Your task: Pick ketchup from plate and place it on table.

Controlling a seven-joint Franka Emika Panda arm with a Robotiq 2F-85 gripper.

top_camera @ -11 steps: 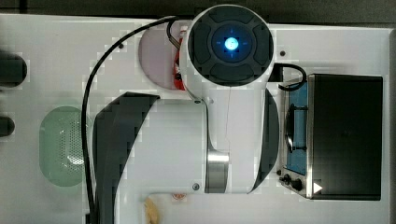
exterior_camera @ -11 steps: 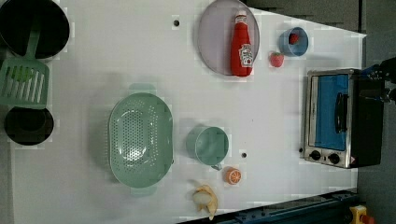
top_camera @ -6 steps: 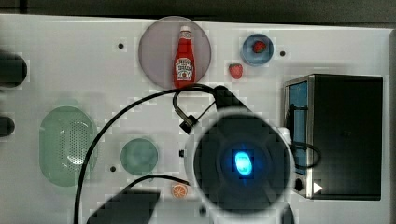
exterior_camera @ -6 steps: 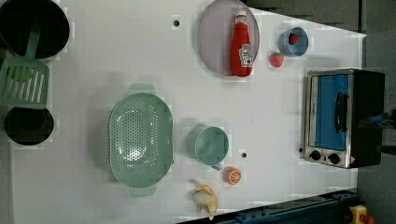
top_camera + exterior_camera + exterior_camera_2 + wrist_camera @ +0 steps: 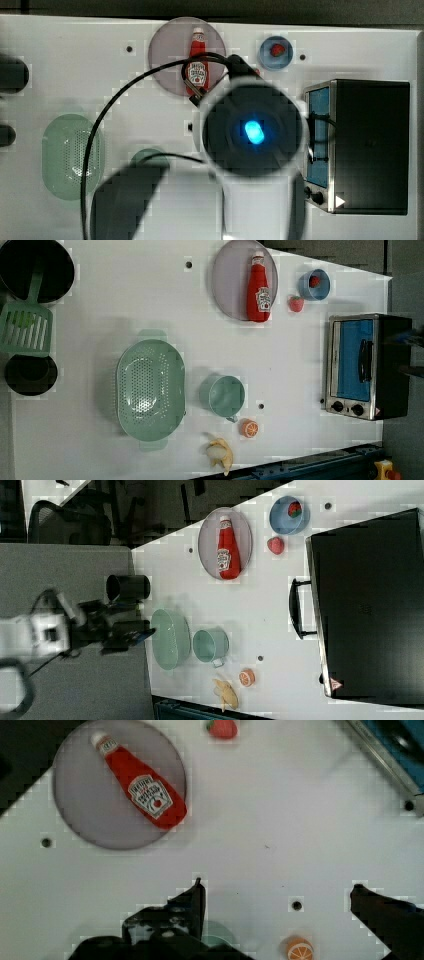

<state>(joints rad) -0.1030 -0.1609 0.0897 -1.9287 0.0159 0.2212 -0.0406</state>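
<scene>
One red plastic ketchup bottle [image 5: 139, 788] flat on round pinkish-grey plate [image 5: 75, 810] | my end effector [image 5: 277, 890] spread wide, bottle ahead, apart | white worktop [image 5: 280, 815] beside plate free for placing

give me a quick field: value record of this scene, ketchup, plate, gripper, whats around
ketchup: red bottle lying flat on the plate, white cap toward the table's edge
plate: pale round plate near the table's edge
gripper: open, above bare table, apart from the ketchup
fruit: one strawberry on the table beside the plate, another in the blue bowl
appliance: toaster oven
other: green colander, green cup, orange slice, banana
</scene>
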